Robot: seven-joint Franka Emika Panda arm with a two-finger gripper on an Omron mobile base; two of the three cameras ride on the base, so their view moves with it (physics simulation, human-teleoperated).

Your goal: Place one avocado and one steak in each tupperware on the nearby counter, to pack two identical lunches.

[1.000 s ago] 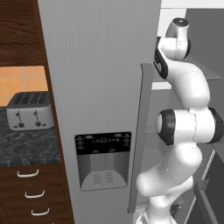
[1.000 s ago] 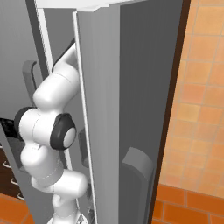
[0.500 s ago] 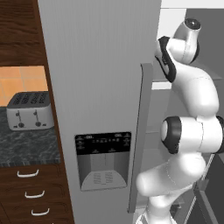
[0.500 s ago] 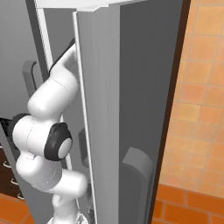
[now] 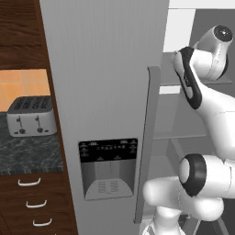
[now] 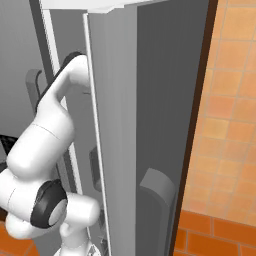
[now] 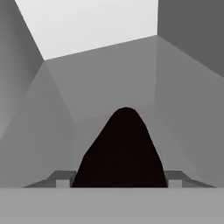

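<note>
In the hand view a dark, rounded, egg-shaped avocado (image 7: 122,148) fills the gap between my two fingertips (image 7: 61,179). My gripper (image 7: 118,179) is shut on it, inside the grey fridge compartment. In both base views my arm (image 5: 202,78) reaches past the door edge into the fridge, and its hand is hidden behind the door. The counter (image 5: 27,153) lies at the left of the left base view. The steak and the tupperware are out of view.
The grey fridge door (image 5: 105,92), with its dispenser panel (image 5: 108,167) and long handle (image 5: 147,142), stands close on my left. A silver toaster (image 5: 31,115) sits on the counter above drawers with curved handles (image 5: 30,182). An orange tiled wall (image 6: 225,125) is on the right.
The arm's upper links have swung to the right and back toward the cameras. The base and the scene have not shifted.
</note>
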